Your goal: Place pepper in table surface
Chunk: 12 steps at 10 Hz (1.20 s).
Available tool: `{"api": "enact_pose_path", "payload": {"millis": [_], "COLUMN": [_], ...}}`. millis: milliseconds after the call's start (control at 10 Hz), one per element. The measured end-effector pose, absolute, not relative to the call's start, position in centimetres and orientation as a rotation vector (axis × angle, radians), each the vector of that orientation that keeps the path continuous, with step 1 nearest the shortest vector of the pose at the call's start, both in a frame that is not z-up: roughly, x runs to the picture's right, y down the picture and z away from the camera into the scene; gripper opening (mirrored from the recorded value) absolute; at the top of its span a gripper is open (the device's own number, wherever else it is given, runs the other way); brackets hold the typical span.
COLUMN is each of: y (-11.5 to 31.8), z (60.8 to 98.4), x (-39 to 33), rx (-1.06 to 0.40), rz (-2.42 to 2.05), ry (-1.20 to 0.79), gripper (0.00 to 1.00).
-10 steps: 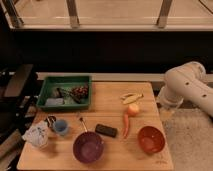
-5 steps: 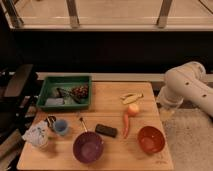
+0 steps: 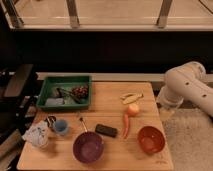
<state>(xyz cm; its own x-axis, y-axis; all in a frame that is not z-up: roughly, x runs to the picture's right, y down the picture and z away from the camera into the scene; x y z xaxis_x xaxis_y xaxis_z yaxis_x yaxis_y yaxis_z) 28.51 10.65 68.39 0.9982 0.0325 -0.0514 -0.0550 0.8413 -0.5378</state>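
Observation:
The pepper is slim and orange-red. It lies on the light wooden table surface, right of centre, between the round yellow-orange fruit and the orange bowl. Nothing is holding it. My white arm stands folded off the table's right edge. The gripper hangs at the arm's lower end beside that edge, well to the right of the pepper and apart from it.
A green tray with several items sits at the back left. A banana lies behind the fruit. A purple bowl, a dark block, a blue cup and a crumpled white bag stand along the front.

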Motion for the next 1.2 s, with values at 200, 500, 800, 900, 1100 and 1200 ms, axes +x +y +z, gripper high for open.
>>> {"api": "enact_pose_path", "payload": {"millis": [200, 500, 800, 900, 1100, 1200], "y": [10.6, 10.6, 10.4, 10.4, 10.4, 10.2], "z": [68.4, 68.4, 68.9, 69.3, 70.4, 70.8], "x": [28.5, 28.5, 27.9, 27.3, 25.3, 23.7], "rx": [-0.569, -0.568, -0.598, -0.616, -0.631, -0.632], "rz": [0.046, 0.046, -0.063, -0.171, -0.376, -0.449], "ry": [0.041, 0.040, -0.011, -0.059, -0.176, -0.243], "gripper": [0.65, 0.65, 0.65, 0.65, 0.65, 0.65]}}
